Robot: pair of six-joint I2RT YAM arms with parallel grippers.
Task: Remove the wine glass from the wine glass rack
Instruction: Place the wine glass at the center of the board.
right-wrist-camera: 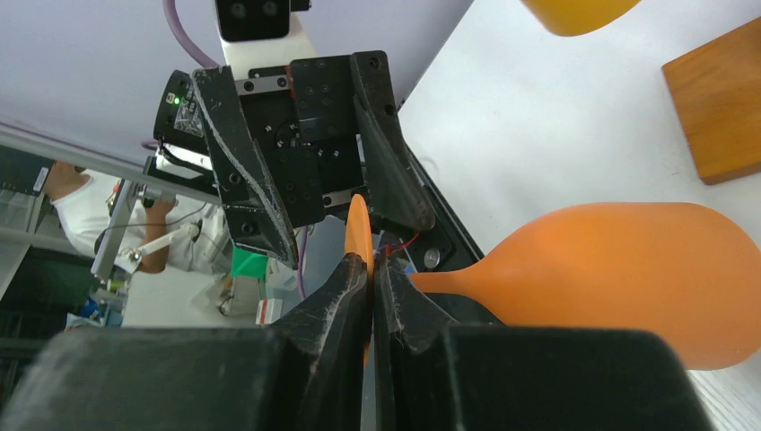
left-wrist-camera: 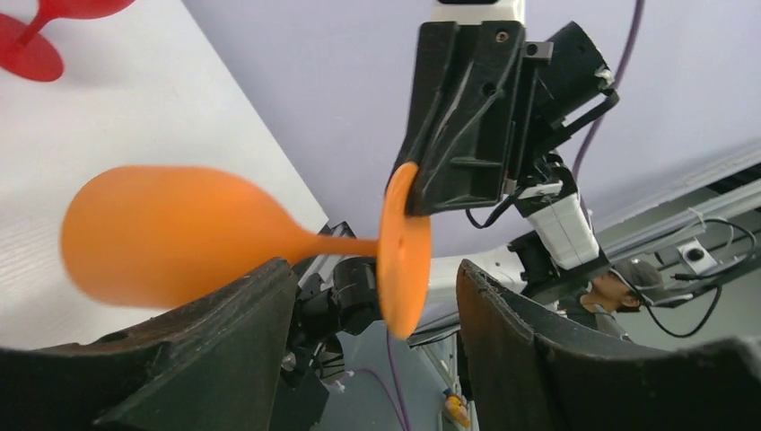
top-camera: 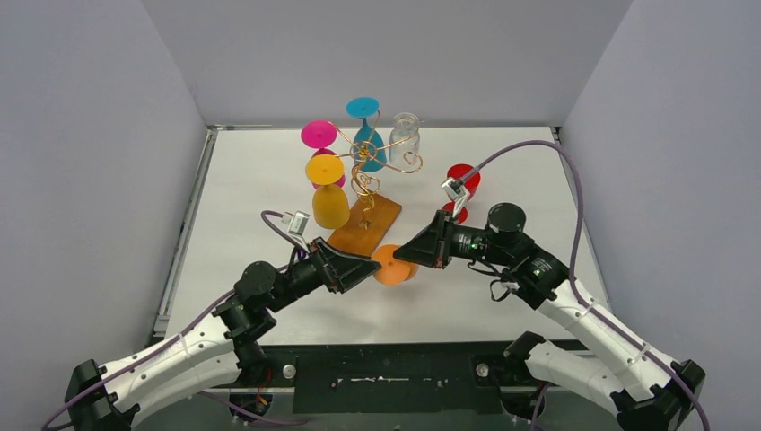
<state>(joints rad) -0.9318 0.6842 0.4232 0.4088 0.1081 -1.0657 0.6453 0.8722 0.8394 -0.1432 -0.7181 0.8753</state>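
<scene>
- The orange wine glass (top-camera: pixel 393 266) is off the wine glass rack (top-camera: pixel 368 166). It is held high over the table (top-camera: pixel 502 171), just in front of the rack's wooden base (top-camera: pixel 363 229) and between the two arms. It does not touch the table
- The right gripper (right-wrist-camera: pixel 370 269) is pinched shut on the rim of the glass's round foot (left-wrist-camera: pixel 404 260), so this arm is carrying the glass
- The glass hangs upside down with its long axis upright. The stem (left-wrist-camera: pixel 336 244) runs from the foot to the bowl (right-wrist-camera: pixel 619 278), and the bowl points down towards the table
- The left gripper (left-wrist-camera: pixel 377 305) comes in from the opposite side with its jaws partly open. One of its fingers (left-wrist-camera: pixel 224 359) stands on either side of the foot, which is seen edge-on in the gap, and no contact shows
- Both grippers are at the foot. The foot's flat faces turn towards the left fingers, so squeezing in would likely clamp it across its thin edge
- The bowl hangs beyond one left finger, on the stem side, which looks like the tight spot for a handover
</scene>
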